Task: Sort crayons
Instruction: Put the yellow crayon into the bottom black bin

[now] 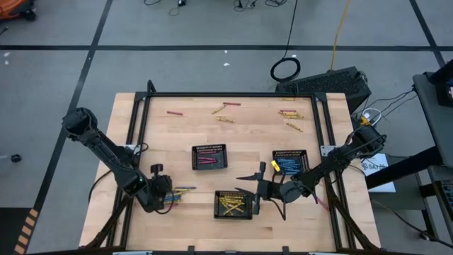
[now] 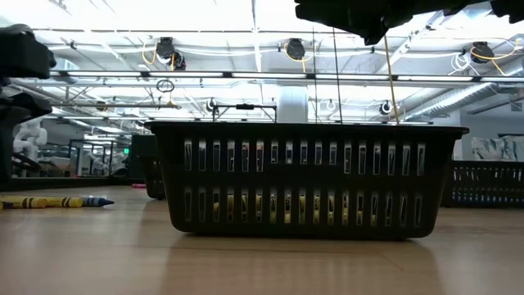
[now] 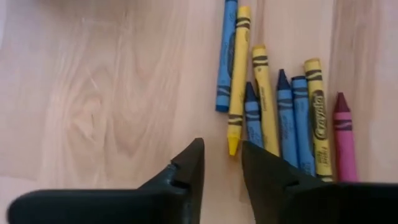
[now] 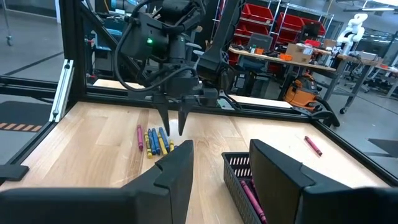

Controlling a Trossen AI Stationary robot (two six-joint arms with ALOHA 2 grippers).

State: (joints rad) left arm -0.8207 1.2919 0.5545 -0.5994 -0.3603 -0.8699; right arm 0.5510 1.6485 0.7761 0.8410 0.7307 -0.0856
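From overhead, the loose crayons (image 1: 225, 108) scattered along the far side of the worktop (image 1: 184, 134) are too small for labels or exact count to be read. The crayon cluster (image 1: 182, 190) at the near left is partly covered by the left tool (image 1: 164, 197). In the left wrist view, the near ends of the blue, yellow and pink crayons (image 3: 292, 118) are hidden behind one finger (image 3: 273, 180). In the low view, the yellow crayons inside the near tray (image 2: 303, 179) show only as slivers through its slots, and the arm (image 2: 368, 15) above is cut off by the top edge.
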